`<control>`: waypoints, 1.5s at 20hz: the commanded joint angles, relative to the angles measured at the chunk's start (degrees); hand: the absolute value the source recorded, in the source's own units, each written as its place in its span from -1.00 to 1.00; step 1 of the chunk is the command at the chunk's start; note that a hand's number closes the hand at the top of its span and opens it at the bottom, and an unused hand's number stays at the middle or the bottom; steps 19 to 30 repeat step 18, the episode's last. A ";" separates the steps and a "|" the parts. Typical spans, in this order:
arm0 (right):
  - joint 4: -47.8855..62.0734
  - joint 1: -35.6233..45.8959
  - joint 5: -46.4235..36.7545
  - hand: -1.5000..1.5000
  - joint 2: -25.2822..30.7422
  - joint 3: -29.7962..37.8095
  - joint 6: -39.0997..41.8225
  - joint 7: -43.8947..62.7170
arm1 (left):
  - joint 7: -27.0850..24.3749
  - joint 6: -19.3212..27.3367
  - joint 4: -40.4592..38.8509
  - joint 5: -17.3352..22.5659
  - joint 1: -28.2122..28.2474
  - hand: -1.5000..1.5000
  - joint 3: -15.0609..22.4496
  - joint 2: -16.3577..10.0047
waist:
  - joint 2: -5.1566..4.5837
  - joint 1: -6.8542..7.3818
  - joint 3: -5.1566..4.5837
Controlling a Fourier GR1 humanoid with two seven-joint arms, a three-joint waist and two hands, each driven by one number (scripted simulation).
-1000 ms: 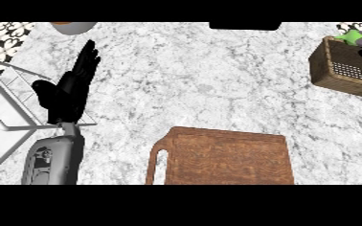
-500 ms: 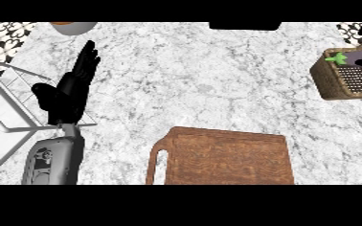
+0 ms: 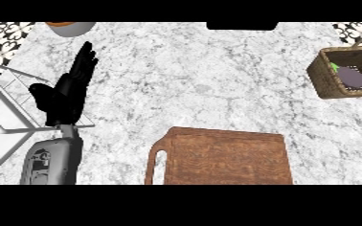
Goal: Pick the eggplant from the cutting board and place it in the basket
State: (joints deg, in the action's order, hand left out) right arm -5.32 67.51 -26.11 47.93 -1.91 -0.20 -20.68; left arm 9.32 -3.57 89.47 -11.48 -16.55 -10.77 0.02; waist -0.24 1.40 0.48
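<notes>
Head view, looking steeply down on the marble worktop (image 3: 212, 72), which is taking up most of the frame.

The wooden cutting board (image 3: 226, 158) is lying at the lower centre, its handle slot facing the view's left, its surface bare; its lower end is running out at the bottom of the view.

The basket (image 3: 320, 79) is sitting at the right edge, well apart from the board and partly cut off by the frame; the eggplant (image 3: 350, 75) is lying inside it (dark purple body, with a touch of green showing at the end nearer the basket's left wall).

The left hand (image 3: 65, 96) is resting at the view's left, well away from board and basket; its fingers are standing straight and close together, pointing up the frame, with the thumb sticking out to the left, and it is holding nothing. The grey forearm (image 3: 51, 160) is coming in below it from the lower edge. The right hand is not showing anywhere.

A wire rack (image 3: 28, 129) is lying at the left edge, partly under the hand; a bowl (image 3: 71, 29) is sitting at the top left, cut off by the frame; a dark object (image 3: 243, 25) is showing at the top centre, too little of it to say what it is.
</notes>
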 commanded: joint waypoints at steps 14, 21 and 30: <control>4.25 -9.77 14.31 -1.00 17.14 14.33 17.49 -3.36 | 4.78 -0.61 -1.45 1.54 0.20 0.00 -5.18 -4.21 | -0.82 0.03 -0.17; 3.48 -10.94 16.02 -1.00 19.33 15.89 21.57 -4.01 | -0.31 0.39 -3.29 0.58 2.46 0.00 -4.99 -2.93 | -0.88 0.37 -0.24; 3.48 -10.94 16.02 -1.00 19.33 15.89 21.57 -4.01 | -0.31 0.39 -3.29 0.58 2.46 0.00 -4.99 -2.93 | -0.88 0.37 -0.24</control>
